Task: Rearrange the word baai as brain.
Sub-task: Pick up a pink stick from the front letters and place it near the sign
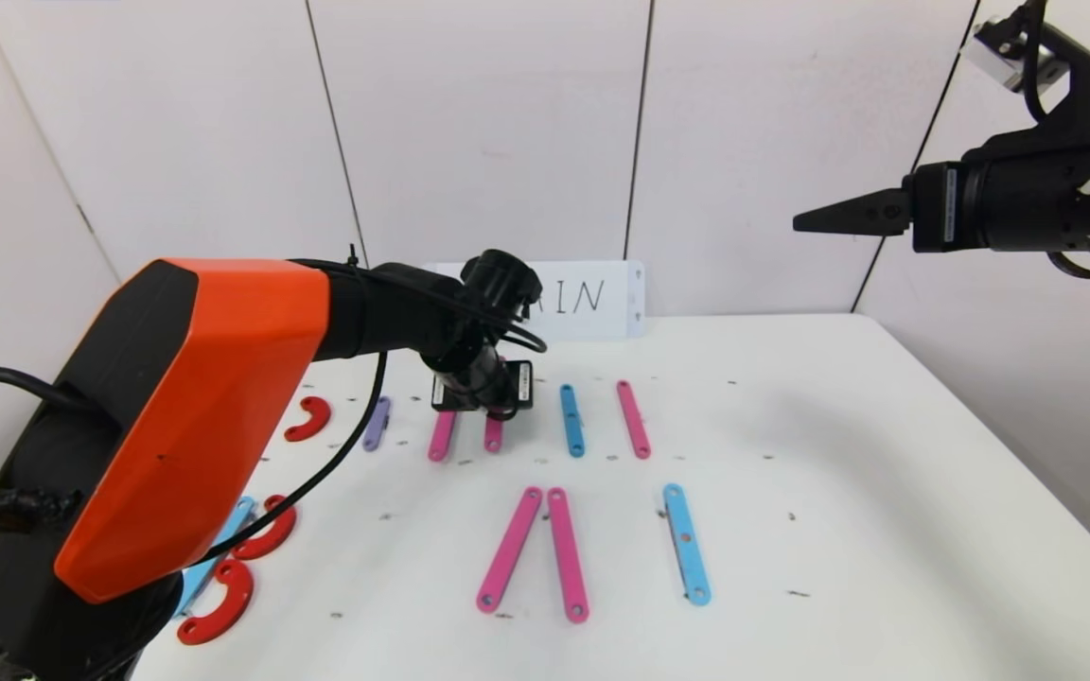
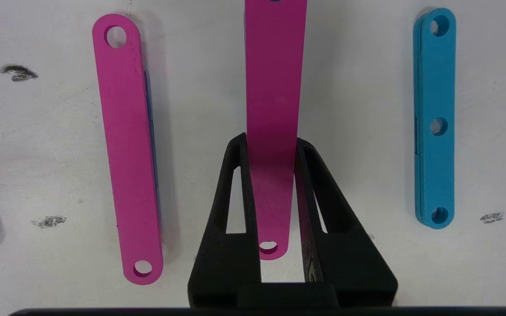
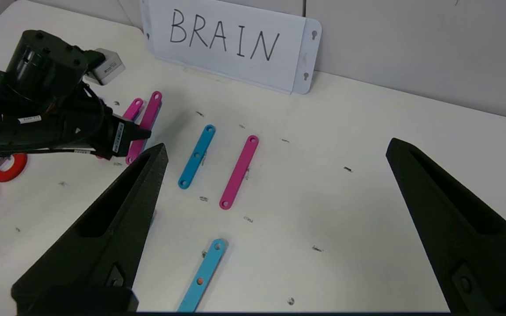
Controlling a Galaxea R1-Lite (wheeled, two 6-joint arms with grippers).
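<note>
Pink bar [image 2: 274, 109] is clamped between the left gripper [image 2: 275, 145] fingers [image 2: 235, 175]; right gripper [image 3: 275, 175] fingers are spread apart.

The left arm wears a glossy orange shell over black joints, with black cables looping beside it and small white labels near its wrist, while each black hand [image 2: 275, 145] [image 3: 275, 153] ends in tapered, wedge-shaped fingers [image 3: 117, 219] with long hollow slots.

White table [image 1: 886, 454], white panelled wall [image 1: 488, 123]
</note>
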